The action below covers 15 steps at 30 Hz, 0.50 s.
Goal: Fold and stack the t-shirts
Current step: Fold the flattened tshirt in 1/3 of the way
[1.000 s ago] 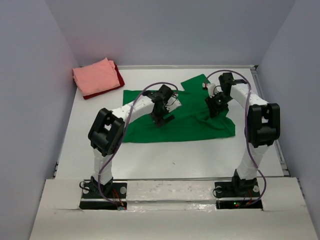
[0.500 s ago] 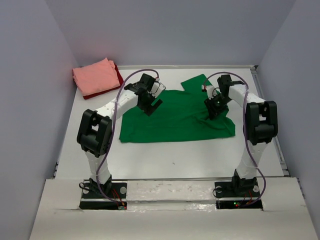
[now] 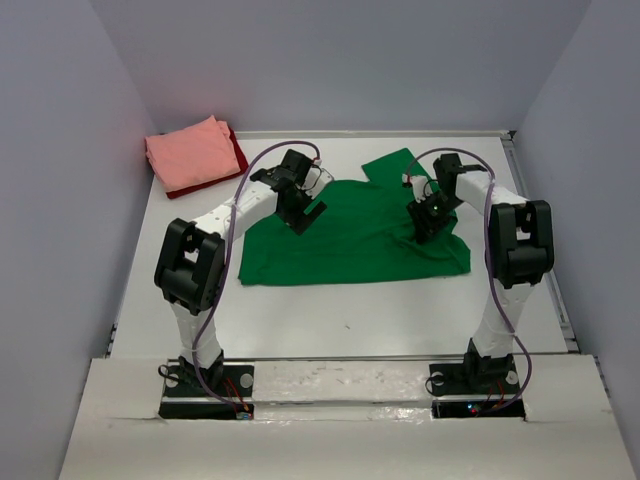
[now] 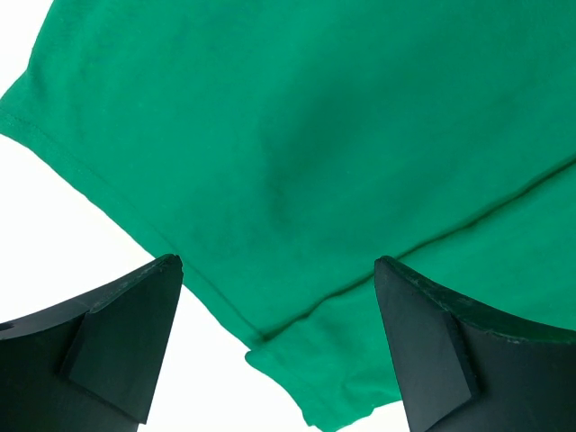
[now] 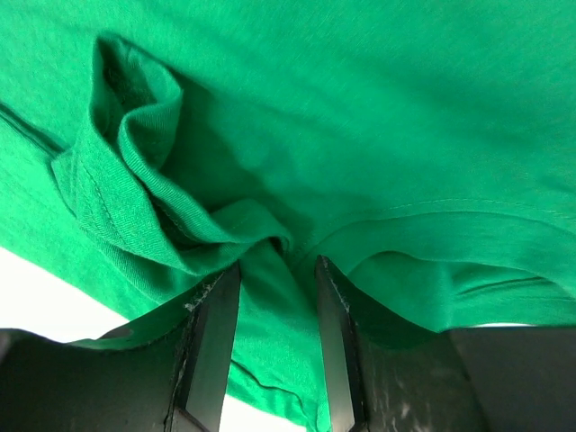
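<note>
The bright green t-shirt (image 3: 360, 240) lies spread on the white table, one sleeve pointing to the back. My left gripper (image 3: 303, 213) hovers open over its back-left part; in the left wrist view the fingers (image 4: 135, 333) straddle the hem and a small sleeve flap (image 4: 342, 360) without touching. My right gripper (image 3: 428, 222) is on the shirt's right side, its jaws partly open over a bunched fold of green cloth (image 5: 274, 306). A folded salmon pink t-shirt (image 3: 190, 155) rests on a dark red one (image 3: 239, 160) at the back left corner.
Grey walls close in the table on the left, back and right. A raised table edge (image 3: 540, 230) runs along the right side near the right arm. Bare white tabletop (image 3: 350, 320) lies between the green shirt and the arm bases.
My left arm swung from the middle of the green shirt to its back-left part, gripper staying open. The right gripper has barely moved and is still partly open at the cloth fold.
</note>
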Available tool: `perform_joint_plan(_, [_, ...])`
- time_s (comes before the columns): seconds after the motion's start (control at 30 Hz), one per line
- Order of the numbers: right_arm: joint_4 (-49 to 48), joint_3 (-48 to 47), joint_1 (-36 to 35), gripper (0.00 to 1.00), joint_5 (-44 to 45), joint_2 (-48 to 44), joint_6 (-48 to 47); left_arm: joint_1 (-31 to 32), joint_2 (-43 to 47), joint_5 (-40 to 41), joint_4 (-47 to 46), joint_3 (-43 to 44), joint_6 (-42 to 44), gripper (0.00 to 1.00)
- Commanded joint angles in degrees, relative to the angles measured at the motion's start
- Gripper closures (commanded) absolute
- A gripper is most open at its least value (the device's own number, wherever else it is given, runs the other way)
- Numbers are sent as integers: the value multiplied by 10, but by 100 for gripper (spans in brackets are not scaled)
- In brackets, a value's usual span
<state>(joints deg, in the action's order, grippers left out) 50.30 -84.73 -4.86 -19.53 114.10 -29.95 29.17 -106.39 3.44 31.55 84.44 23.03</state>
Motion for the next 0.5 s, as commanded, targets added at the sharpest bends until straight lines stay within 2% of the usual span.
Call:
perform_joint_plan(0.0, [-5, 21, 4, 64, -19, -6, 0, 1, 29, -9, 12, 1, 0, 1])
perform_joint_plan(0.1, [-5, 29, 4, 95, -24, -8, 2, 1, 27, -9, 15, 4, 1, 1])
perform_joint_plan(0.13, [-5, 31, 4, 99, -23, -9, 2, 1, 28, -9, 15, 4, 1, 1])
perform_joint_plan(0.47, [-3, 26, 4, 100, -20, -24, 3, 0, 30, -12, 19, 5, 4, 1])
